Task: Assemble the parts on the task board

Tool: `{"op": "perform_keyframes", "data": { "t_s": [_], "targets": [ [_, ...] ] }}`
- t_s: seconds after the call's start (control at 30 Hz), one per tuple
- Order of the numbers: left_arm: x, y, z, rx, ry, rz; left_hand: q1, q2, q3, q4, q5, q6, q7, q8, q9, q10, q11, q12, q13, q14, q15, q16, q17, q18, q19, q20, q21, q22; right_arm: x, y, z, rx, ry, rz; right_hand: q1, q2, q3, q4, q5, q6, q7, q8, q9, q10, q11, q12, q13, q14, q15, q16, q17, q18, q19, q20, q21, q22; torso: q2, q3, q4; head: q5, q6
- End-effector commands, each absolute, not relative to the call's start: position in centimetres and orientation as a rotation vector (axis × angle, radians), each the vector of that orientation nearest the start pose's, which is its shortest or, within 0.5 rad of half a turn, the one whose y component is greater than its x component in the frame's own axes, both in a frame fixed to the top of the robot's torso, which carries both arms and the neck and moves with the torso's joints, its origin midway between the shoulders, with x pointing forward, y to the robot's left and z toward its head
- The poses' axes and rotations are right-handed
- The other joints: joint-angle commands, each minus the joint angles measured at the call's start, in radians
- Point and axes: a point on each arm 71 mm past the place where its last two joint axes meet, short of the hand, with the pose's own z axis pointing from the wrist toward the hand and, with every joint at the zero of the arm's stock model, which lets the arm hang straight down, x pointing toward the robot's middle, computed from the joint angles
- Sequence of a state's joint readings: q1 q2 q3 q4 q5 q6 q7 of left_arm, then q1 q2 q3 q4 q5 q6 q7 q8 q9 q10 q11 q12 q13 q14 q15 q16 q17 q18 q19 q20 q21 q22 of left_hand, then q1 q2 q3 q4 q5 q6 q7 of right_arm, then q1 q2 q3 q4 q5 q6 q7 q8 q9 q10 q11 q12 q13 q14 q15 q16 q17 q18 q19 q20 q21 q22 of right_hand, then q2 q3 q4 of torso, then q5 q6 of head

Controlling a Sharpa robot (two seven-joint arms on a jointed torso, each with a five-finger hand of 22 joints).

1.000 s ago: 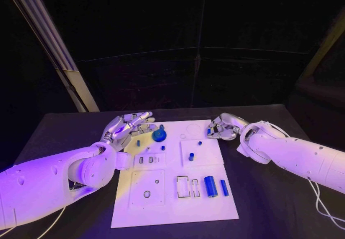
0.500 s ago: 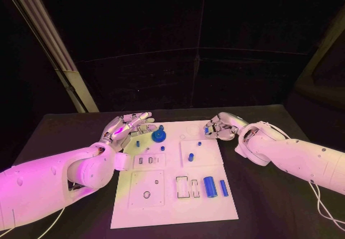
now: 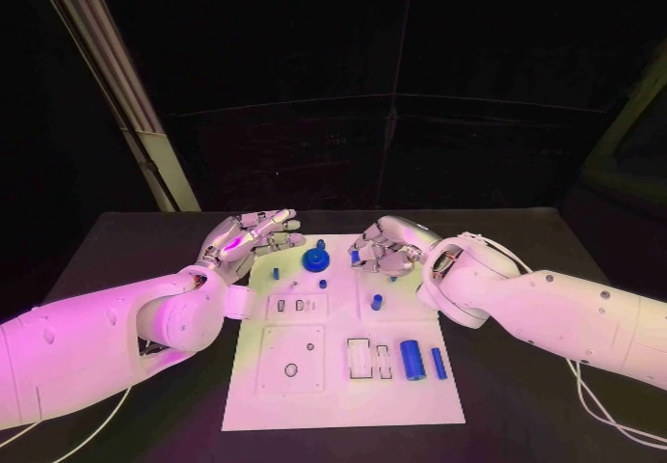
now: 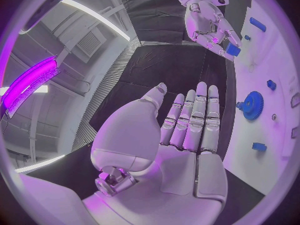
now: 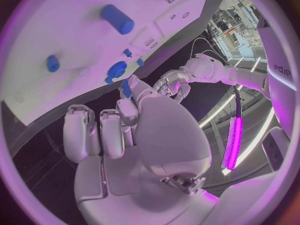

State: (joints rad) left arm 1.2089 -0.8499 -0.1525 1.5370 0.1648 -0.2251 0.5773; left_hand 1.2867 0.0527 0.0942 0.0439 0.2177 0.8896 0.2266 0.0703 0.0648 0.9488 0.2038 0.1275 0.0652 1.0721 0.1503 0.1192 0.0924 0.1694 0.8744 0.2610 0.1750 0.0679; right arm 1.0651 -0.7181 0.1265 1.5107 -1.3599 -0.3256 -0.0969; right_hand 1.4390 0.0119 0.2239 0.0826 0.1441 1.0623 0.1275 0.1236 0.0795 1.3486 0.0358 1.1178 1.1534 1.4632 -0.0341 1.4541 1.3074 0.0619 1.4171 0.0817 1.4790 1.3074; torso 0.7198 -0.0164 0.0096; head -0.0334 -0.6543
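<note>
The right hand (image 3: 386,247) hangs over the far end of the task board (image 3: 340,400), fingers curled in around a small blue part (image 4: 233,49) pinched at its fingertips. The left wrist view shows that piece best, a little blue block held clear of the white surface. From where the hand is poised, I'd judge it is carrying the block toward a seat at the far end of the board, close to the blue gear (image 3: 318,258) that stands there on its post.

The left hand (image 3: 252,235) floats just off the board's far left corner, fingers straight and spread, holding nothing. It looks parked there to stay out of the way while remaining near enough to steady something if needed.

The rest of the pieces are laid out in rows, likely so each sits beside its own socket. A short blue peg (image 3: 374,303) stands at mid-board, and one smaller blue bit lies between it and the gear. Nearer, a thick blue cylinder (image 3: 412,360) and a thin blue rod (image 3: 438,362) lie side by side to the right of some rectangular slots. Whether those slots are filled is hard to say from here.

The board lies flat on the black tabletop (image 3: 125,251), with most parts apparently waiting.
</note>
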Motion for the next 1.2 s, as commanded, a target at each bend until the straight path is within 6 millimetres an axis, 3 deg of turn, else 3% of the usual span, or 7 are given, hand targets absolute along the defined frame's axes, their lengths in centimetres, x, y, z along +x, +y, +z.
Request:
{"op": "perform_keyframes", "data": {
  "t_s": [0.03,0.3,0.4,0.57,0.83,1.03,1.2],
  "targets": [
    [47.5,21.3,-20.1,-1.201,1.316,-1.690,0.006,0.004,0.006,0.000,0.005,-0.009,0.033,-0.001,0.000,-0.004,-0.001,-0.002,-0.001,-0.005,0.004,-0.004,-0.001,0.015,0.002,0.005,-0.005,-0.001,48.0,-12.4,-18.8,-0.063,1.701,0.787,-0.013,-0.005,0.029,0.019,0.008,0.005,-0.006,-0.004,0.004,-0.008,-0.002,-0.007,-0.001,0.065,-0.001,-0.005,0.065,-0.010,-0.003,-0.005,0.002,0.029,-0.002,-0.0041,0.0063,0.008,-0.011],
    [47.8,21.5,-19.7,-1.190,1.301,-1.690,0.006,0.004,0.006,0.000,0.005,-0.009,0.033,-0.001,0.000,-0.004,-0.001,-0.002,-0.001,-0.005,0.004,-0.004,-0.001,0.015,0.002,0.005,-0.005,-0.001,47.7,-8.3,-19.1,-0.156,1.730,0.793,-0.023,-0.015,0.032,0.020,0.008,0.008,-0.006,-0.004,0.004,-0.010,-0.001,-0.012,-0.004,0.065,-0.001,-0.007,0.061,-0.009,-0.004,-0.004,0.001,0.028,-0.003,-0.0040,0.0026,0.030,-0.024],
    [47.9,21.5,-19.6,-1.190,1.297,-1.690,0.006,0.004,0.006,0.000,0.005,-0.009,0.033,-0.001,0.000,-0.004,-0.001,-0.002,-0.001,-0.005,0.004,-0.004,-0.001,0.015,0.002,0.005,-0.005,-0.001,47.6,-7.4,-19.3,-0.178,1.730,0.797,-0.025,-0.017,0.033,0.020,0.008,0.008,-0.006,-0.005,0.004,-0.011,-0.001,-0.013,-0.005,0.064,-0.001,-0.008,0.060,-0.009,-0.004,-0.004,0.001,0.028,-0.004,-0.0054,0.0030,0.033,-0.027],
    [48.0,21.5,-19.5,-1.189,1.293,-1.690,0.006,0.004,0.006,0.000,0.005,-0.009,0.033,-0.001,0.000,-0.004,-0.001,-0.002,-0.001,-0.005,0.004,-0.004,-0.001,0.015,0.002,0.005,-0.005,-0.001,47.1,-6.2,-20.3,-0.219,1.742,0.798,-0.026,-0.018,0.033,0.020,0.007,0.008,-0.006,-0.005,0.004,-0.011,-0.001,-0.015,-0.006,0.064,-0.001,-0.009,0.059,-0.009,-0.004,-0.004,0.001,0.027,-0.003,-0.0038,0.0033,0.039,-0.031],
    [48.0,21.3,-19.5,-1.187,1.293,-1.693,0.006,0.004,0.006,0.000,0.005,-0.009,0.033,-0.001,0.000,-0.004,-0.001,-0.002,-0.001,-0.005,0.004,-0.004,-0.001,0.015,0.002,0.005,-0.005,-0.001,46.9,-5.3,-21.3,-0.249,1.755,0.793,-0.027,-0.021,0.035,0.019,0.006,0.008,-0.006,-0.005,0.003,-0.013,-0.001,-0.017,-0.008,0.064,-0.001,-0.009,0.059,-0.009,-0.004,-0.004,0.001,0.027,-0.001,-0.0030,0.0054,0.041,-0.035],
    [48.0,21.3,-19.5,-1.187,1.294,-1.694,0.006,0.004,0.006,0.000,0.005,-0.009,0.033,-0.001,0.000,-0.004,-0.001,-0.002,-0.001,-0.005,0.004,-0.004,-0.001,0.015,0.002,0.005,-0.005,-0.001,46.9,-5.0,-21.7,-0.258,1.760,0.792,-0.028,-0.022,0.035,0.019,0.006,0.008,-0.006,-0.006,0.003,-0.014,-0.001,-0.018,-0.009,0.064,-0.001,-0.010,0.058,-0.009,-0.005,-0.004,0.001,0.026,-0.003,-0.0026,0.0021,0.046,-0.040],
    [48.0,21.2,-19.5,-1.187,1.295,-1.697,0.006,0.004,0.006,0.000,0.005,-0.009,0.033,-0.001,0.000,-0.004,-0.001,-0.002,-0.001,-0.005,0.004,-0.004,-0.001,0.015,0.002,0.005,-0.005,-0.001,46.9,-4.9,-21.9,-0.267,1.765,0.787,-0.028,-0.022,0.035,0.019,0.006,0.008,-0.006,-0.006,0.003,-0.014,-0.001,-0.018,-0.009,0.064,-0.001,-0.010,0.058,-0.009,-0.005,-0.004,0.001,0.026,-0.003,-0.0029,0.0031,0.049,-0.043]
  ]
}}
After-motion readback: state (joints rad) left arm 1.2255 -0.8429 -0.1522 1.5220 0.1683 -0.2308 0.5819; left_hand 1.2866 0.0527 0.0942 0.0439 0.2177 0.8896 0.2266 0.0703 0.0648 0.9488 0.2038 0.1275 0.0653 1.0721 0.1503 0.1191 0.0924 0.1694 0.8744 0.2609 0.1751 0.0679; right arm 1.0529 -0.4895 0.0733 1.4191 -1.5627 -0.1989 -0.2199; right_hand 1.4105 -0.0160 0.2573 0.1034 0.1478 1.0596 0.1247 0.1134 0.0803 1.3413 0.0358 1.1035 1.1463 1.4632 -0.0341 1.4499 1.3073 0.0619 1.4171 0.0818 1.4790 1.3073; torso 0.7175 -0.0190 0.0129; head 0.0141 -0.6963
